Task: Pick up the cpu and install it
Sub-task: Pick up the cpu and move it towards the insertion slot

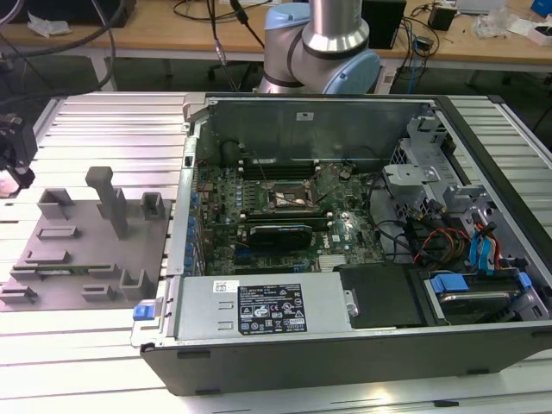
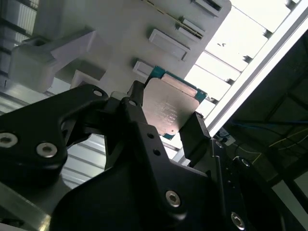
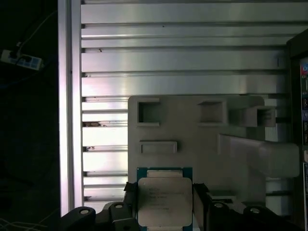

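Observation:
The cpu [image 3: 163, 202], a flat square chip with a silvery top and green edge, sits between two black fingers in both wrist views, also at cpu [image 2: 171, 108]. My gripper [image 3: 164, 195] is shut on it from two opposite sides, gripper [image 2: 168, 113]. It hangs above the grey fixture plate [image 3: 192, 139]. In the exterior view the gripper [image 1: 13, 159] is at the far left, beside that plate [image 1: 82, 250]. The black socket frame [image 1: 291, 198] lies on the motherboard inside the open computer case [image 1: 345, 345].
The fixture plate carries raised grey blocks and a tall post [image 1: 110, 203]. The ribbed aluminium table [image 1: 103, 121] runs under everything. The case holds a dark expansion card [image 1: 280, 233], cables [image 1: 440, 241] and drive bays. The arm's base [image 1: 323, 47] stands behind the case.

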You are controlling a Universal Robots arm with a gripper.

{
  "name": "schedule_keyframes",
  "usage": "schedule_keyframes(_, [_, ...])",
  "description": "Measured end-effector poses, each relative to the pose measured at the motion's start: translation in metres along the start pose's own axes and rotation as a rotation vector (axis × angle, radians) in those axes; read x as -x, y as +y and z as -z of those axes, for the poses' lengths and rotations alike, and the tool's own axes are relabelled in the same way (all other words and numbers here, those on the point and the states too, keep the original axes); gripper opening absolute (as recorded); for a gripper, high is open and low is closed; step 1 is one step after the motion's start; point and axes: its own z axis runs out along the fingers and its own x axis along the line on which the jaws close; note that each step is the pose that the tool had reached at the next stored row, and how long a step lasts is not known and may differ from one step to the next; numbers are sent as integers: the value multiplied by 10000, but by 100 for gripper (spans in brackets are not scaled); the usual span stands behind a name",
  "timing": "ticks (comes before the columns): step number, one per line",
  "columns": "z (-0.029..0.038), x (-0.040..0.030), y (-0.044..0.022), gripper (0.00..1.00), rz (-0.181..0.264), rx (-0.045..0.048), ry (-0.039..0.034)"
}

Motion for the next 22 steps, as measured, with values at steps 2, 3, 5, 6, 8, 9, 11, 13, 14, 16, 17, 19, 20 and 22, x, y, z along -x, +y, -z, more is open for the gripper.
schedule_keyframes(2, [71, 0, 6, 55, -1, -12, 0])
schedule_keyframes(3, [97, 1, 8, 55, 0, -16, 0])
schedule_keyframes(5, [140, 1, 13, 55, -1, -25, 0])
schedule_keyframes(6, [160, 1, 15, 55, 0, -29, 0])
schedule_keyframes(8, [209, 2, 20, 55, 0, -38, 0])
schedule_keyframes(9, [227, 2, 21, 55, 0, -40, 0])
schedule_keyframes(11, [271, 2, 25, 55, 0, -45, -1])
schedule_keyframes(13, [312, 2, 28, 55, 0, -50, -1])
schedule_keyframes(14, [344, 3, 31, 55, 0, -54, -1])
schedule_keyframes(16, [379, 3, 34, 55, 0, -59, -1])
schedule_keyframes(17, [407, 3, 37, 55, 0, -64, -1])
schedule_keyframes(19, [454, 4, 41, 55, 0, -70, -1])
schedule_keyframes(20, [478, 4, 42, 55, 1, -71, -1])
schedule_keyframes(22, [542, 4, 46, 55, 0, -74, -2])
